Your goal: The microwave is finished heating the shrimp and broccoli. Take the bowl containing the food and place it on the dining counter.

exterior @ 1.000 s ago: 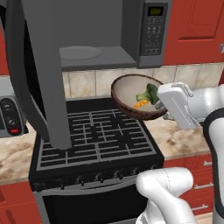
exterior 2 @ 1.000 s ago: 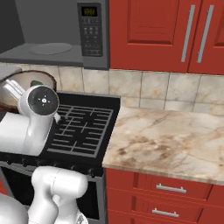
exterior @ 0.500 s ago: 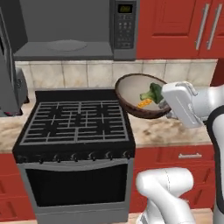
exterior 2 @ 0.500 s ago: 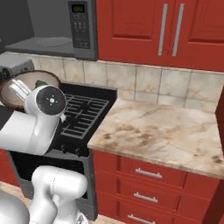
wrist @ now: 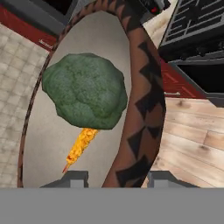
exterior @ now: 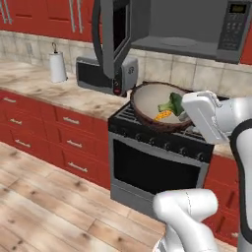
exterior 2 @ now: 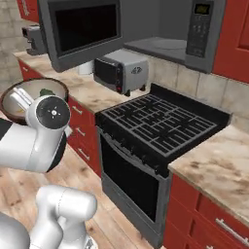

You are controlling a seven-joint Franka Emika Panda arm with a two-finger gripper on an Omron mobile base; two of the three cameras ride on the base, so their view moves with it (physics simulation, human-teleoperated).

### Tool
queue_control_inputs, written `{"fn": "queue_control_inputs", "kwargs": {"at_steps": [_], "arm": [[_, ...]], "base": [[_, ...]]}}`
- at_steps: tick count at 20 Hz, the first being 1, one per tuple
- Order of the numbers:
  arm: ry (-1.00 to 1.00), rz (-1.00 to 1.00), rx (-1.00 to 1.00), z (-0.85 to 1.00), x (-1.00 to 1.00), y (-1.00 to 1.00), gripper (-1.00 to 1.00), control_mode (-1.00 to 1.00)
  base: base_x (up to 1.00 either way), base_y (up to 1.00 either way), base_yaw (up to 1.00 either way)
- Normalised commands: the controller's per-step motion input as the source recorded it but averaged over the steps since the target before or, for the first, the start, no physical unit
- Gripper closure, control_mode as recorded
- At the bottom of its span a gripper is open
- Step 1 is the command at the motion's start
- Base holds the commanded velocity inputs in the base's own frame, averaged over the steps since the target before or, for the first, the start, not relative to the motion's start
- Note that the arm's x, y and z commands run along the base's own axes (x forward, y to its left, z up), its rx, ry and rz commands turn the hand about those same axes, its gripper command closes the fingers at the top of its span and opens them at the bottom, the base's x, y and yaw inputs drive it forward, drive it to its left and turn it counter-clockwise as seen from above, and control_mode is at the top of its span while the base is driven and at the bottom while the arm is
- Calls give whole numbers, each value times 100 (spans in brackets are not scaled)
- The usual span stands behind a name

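Gripper [wrist: 114, 178] clamps bowl [exterior: 152, 101] rim — seemingly tilted.

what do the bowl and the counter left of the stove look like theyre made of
The bowl looks like dark-brown wood with a matte finish: its rim shows darker triangular patches, its inside is pale grey. The counter looks like polished stone, beige with brown marbled veining. Both are rendered, so this is only how they look.
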Motion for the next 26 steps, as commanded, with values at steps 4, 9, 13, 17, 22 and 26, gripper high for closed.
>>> {"fn": "queue_control_inputs", "kwargs": {"at_steps": [4, 9, 13, 17, 22, 26], "arm": [[0, 0, 0, 0, 0, 0, 100, 100], [0, 0, 0, 0, 0, 0, 100, 100], [0, 0, 0, 0, 0, 0, 100, 100], [0, 0, 0, 0, 0, 0, 100, 100], [0, 0, 0, 0, 0, 0, 100, 100], [0, 0, 0, 0, 0, 0, 100, 100]], "base": [[-18, 0, 98], [-5, 0, 93], [0, 0, 84], [5, 0, 68], [35, 4, 53], [77, 22, 36]]}}
